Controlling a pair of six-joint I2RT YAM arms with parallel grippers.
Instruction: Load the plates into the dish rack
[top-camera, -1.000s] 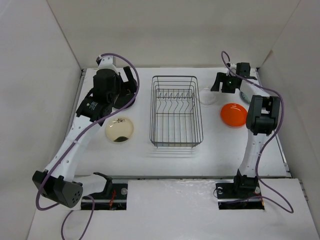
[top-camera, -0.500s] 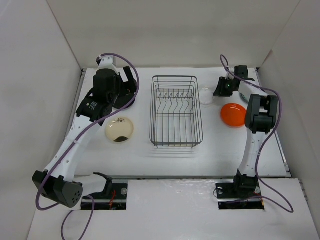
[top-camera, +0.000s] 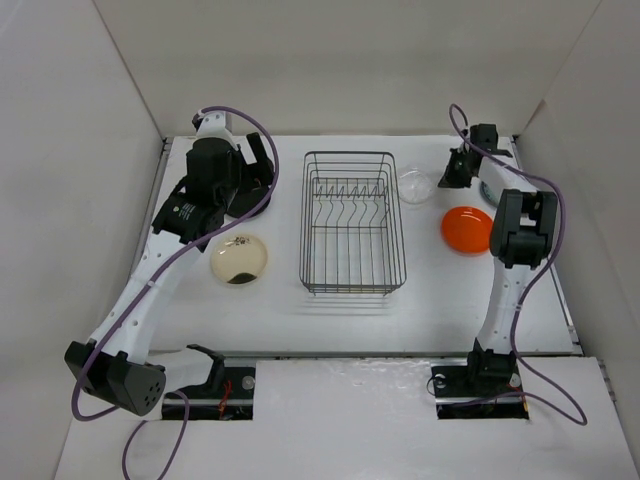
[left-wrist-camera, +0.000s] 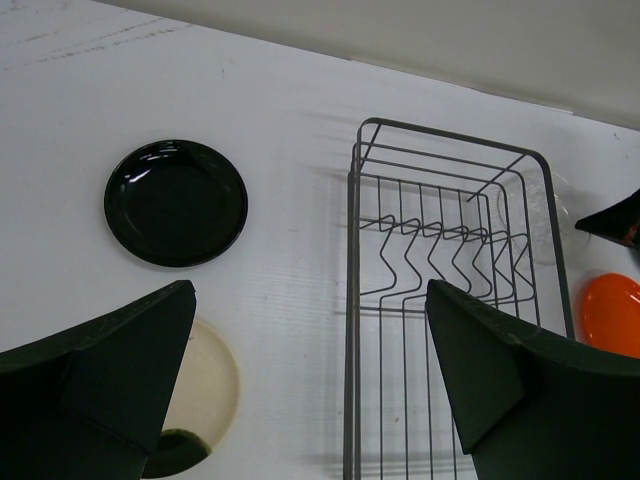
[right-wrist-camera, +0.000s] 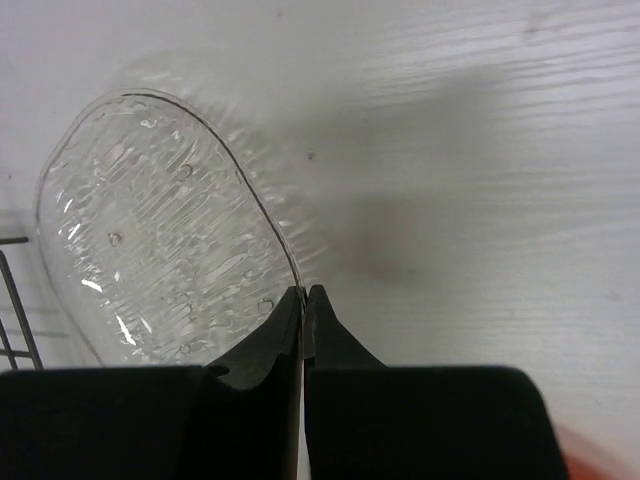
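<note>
Your dish rack (top-camera: 352, 225) stands empty at the middle of the table (top-camera: 440, 295). The clear glass plate (right-wrist-camera: 165, 230) is beside its far right corner, its rim pinched in the right pincer (right-wrist-camera: 303, 297). The orange plate (top-camera: 467, 229) lies near the right edge, with the cream plate (top-camera: 239, 258) and black plate (left-wrist-camera: 176, 203) left of the rack.

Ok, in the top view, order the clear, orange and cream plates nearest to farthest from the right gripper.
1. Clear plate, pinched at its rim by the right gripper.
2. Orange plate, on the right side.
3. Cream plate, left of the dish rack.

White table (top-camera: 350, 320): dish rack (top-camera: 353, 225) centre; cream plate (top-camera: 238, 258), black plate (left-wrist-camera: 176, 203) left; orange plate (top-camera: 467, 229) right.
</note>
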